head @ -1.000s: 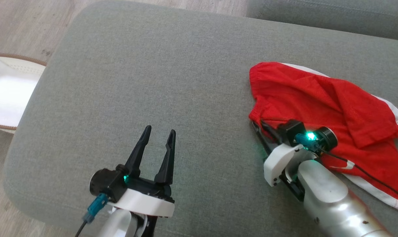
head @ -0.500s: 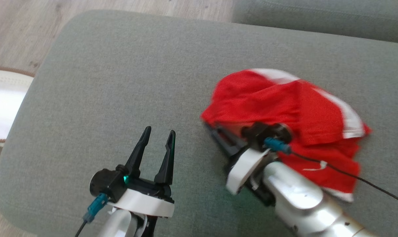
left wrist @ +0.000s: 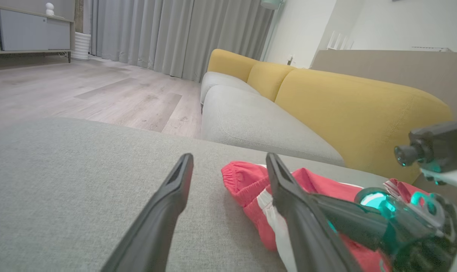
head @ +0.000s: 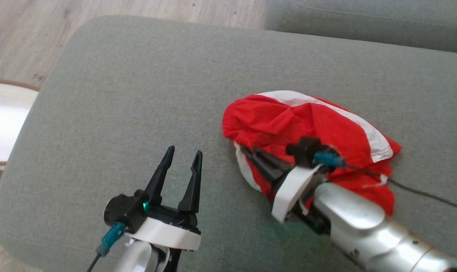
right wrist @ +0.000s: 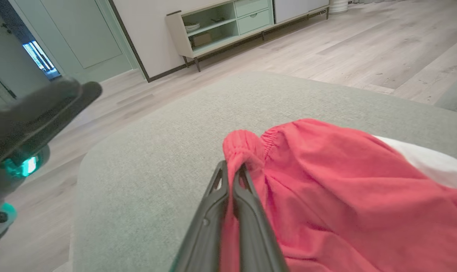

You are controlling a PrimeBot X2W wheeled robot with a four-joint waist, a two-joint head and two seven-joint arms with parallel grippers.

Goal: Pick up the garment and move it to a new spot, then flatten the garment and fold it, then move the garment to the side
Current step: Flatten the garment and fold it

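Pinching the gathered edge of the red garment [head: 319, 124], the right pincer [right wrist: 231, 170] is hiding its near folds. Bunched cloth is lying right of centre on the grey cushion [head: 137, 94]; the left pincer [head: 183, 154] is hovering spread.

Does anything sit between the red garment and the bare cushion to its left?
Nothing lies on the cushion there; only the open left hand stands that way. The right hand is shut on the garment at its waistband.

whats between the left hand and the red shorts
Only bare grey cushion. The head view shows a plain stretch of it between the open left hand and the red shorts, which the right hand is pinching.
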